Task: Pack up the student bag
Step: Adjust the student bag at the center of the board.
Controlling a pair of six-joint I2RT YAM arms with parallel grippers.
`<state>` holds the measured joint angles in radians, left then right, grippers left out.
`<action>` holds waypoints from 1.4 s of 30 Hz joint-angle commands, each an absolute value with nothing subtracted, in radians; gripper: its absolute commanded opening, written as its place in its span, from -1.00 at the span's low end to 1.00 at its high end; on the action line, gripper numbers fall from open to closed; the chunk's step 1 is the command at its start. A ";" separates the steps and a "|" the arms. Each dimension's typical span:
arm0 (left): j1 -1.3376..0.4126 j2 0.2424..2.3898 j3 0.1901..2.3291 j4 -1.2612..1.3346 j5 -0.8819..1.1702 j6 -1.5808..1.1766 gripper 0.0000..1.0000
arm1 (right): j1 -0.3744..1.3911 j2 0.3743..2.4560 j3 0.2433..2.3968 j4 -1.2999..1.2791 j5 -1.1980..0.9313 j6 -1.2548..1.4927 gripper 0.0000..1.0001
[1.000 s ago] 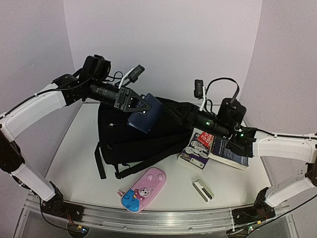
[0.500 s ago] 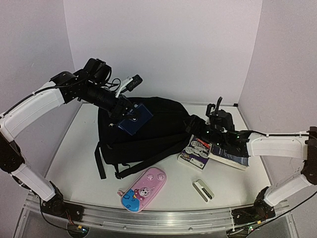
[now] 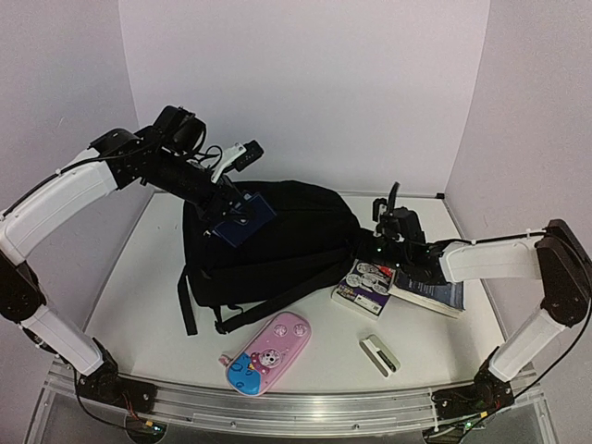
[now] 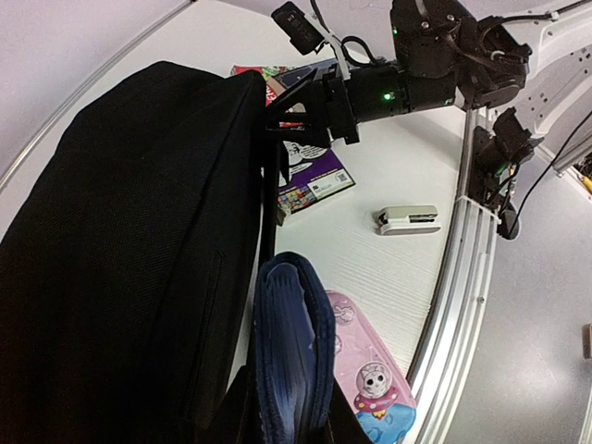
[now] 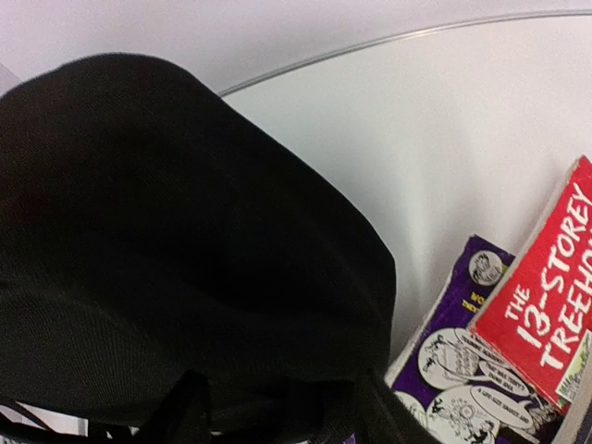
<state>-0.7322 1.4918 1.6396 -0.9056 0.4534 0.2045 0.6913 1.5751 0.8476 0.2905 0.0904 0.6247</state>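
Note:
The student bag (image 3: 277, 252) is a large black backpack lying in the middle of the table. My left gripper (image 3: 231, 211) is shut on a navy wallet (image 3: 244, 219) and holds it over the bag's upper left part. In the left wrist view the wallet (image 4: 292, 347) stands on edge beside the bag (image 4: 129, 240). My right gripper (image 3: 361, 240) is closing on the bag's right edge low near the table. In the right wrist view black fabric (image 5: 185, 240) fills the space between its fingers (image 5: 380, 412). No bag opening shows.
A purple comic book (image 3: 368, 280) and a dark book (image 3: 427, 289) lie right of the bag, and a red "13-Storey Treehouse" book (image 5: 546, 296) lies on them. A pink-and-blue pencil case (image 3: 269, 353) and a white stapler (image 3: 380, 354) lie near the front edge.
My left gripper has moved the wallet left and down, close over the bag. My right arm has dropped and stretched out low, and the bag's right edge has stayed about where it was.

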 commanded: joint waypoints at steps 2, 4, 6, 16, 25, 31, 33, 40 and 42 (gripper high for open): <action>-0.743 1.477 1.674 -0.884 0.331 0.315 -1.00 | 0.680 1.617 0.897 0.351 0.069 0.492 -0.39; -0.750 1.470 1.651 -0.851 0.269 0.350 -1.00 | 0.680 1.625 0.897 0.356 0.071 0.482 -0.54; -0.757 1.465 1.625 -0.805 0.232 0.384 -1.00 | 0.680 1.631 0.893 0.364 0.069 0.474 -0.66; -0.793 1.453 1.592 -0.644 0.228 0.473 -1.00 | 0.680 1.657 0.882 0.413 0.023 0.469 -0.93; -0.802 1.491 1.601 -0.652 0.156 0.542 -1.00 | 0.680 1.676 0.886 0.440 0.008 0.471 -1.00; -0.802 1.491 1.582 -0.705 0.048 0.581 -1.00 | 0.680 1.661 0.868 0.454 -0.029 0.472 -1.00; -0.802 1.491 1.585 -0.734 0.038 0.577 -1.00 | 0.680 1.656 0.862 0.456 -0.031 0.472 -1.00; -0.801 1.498 1.583 -0.827 0.029 0.534 -1.00 | 0.680 1.635 0.845 0.457 -0.042 0.471 -1.00; -0.801 1.500 1.578 -0.844 0.026 0.522 -1.00 | 0.680 1.628 0.840 0.457 -0.043 0.472 -1.00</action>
